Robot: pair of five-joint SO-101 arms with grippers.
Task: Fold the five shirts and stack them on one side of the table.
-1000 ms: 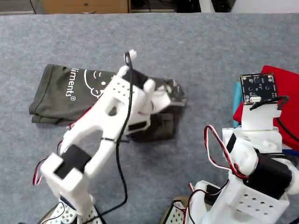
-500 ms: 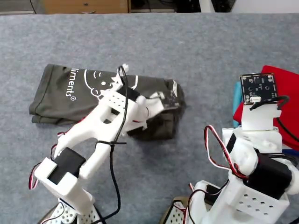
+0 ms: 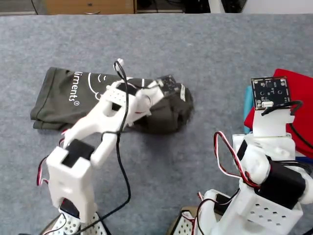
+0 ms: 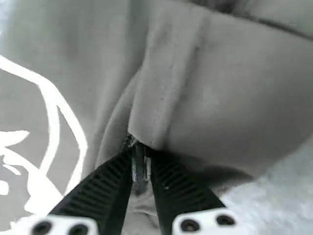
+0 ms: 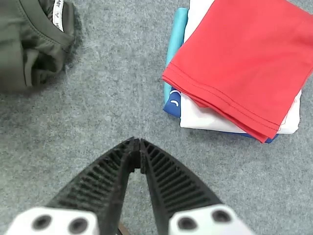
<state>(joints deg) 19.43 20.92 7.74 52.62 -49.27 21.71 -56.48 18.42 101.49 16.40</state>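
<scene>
Where the left gripper [image 4: 139,152] meets the olive shirt [image 4: 210,112], its two black fingers are clenched on a raised fold of the cloth, pinched right at the fingertips. White print [image 4: 54,132] on the shirt runs alongside one finger. Seen from above, the shirt lies half folded on the grey table [image 3: 220,58], its bunched end under those fingers and its flat printed part stretching away behind them. The right gripper [image 5: 138,147] hangs over bare table with its fingers pressed together, grasping nothing. Beyond its fingertips, off to one side, sits a stack of folded shirts [image 5: 244,58], with red on top and white, blue and teal beneath. The olive shirt's collar [image 5: 58,19] lies to the other side, well apart from the stack.
</scene>
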